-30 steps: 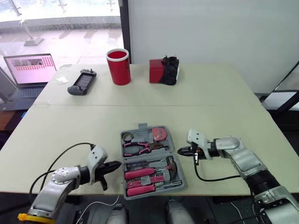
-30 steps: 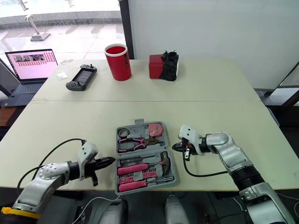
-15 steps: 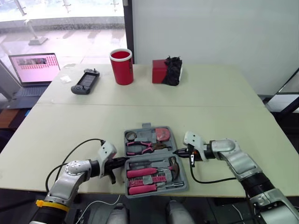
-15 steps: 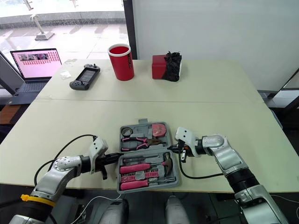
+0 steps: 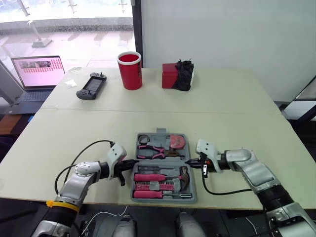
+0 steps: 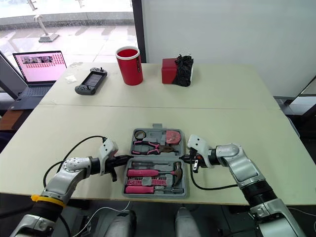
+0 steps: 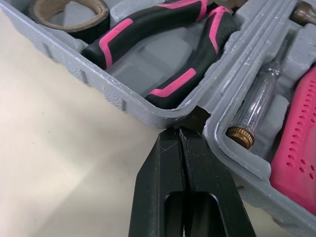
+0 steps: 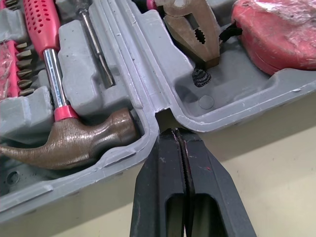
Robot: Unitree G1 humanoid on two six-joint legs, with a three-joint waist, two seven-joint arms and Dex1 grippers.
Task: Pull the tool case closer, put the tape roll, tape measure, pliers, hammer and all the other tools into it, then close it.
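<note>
The grey tool case (image 5: 161, 132) lies open near the table's front edge. Its far half holds the tape roll (image 5: 143, 138), pink-handled pliers (image 5: 153, 150) and red tape measure (image 5: 177, 142). The near half holds the hammer (image 5: 168, 176), a pink screwdriver (image 5: 148, 193) and bits. My left gripper (image 5: 129, 166) is shut, and its tips (image 7: 181, 129) press into the hinge notch on the case's left side. On the right side, my right gripper (image 5: 191, 162) is also shut, with its tips (image 8: 174, 132) at the hinge notch beside the hammer head (image 8: 74, 140).
At the far side stand a red cup (image 5: 130, 70) and a red box with a black bundle (image 5: 177, 75). A handheld game console (image 5: 90, 86) lies far left, with an open laptop (image 5: 37, 69) beyond the table. The table's front edge runs just below the case.
My left gripper has moved right up to the case's left hinge notch, and the right tips have closed in on the right one. The case now sits squarer. The camera has shifted.
</note>
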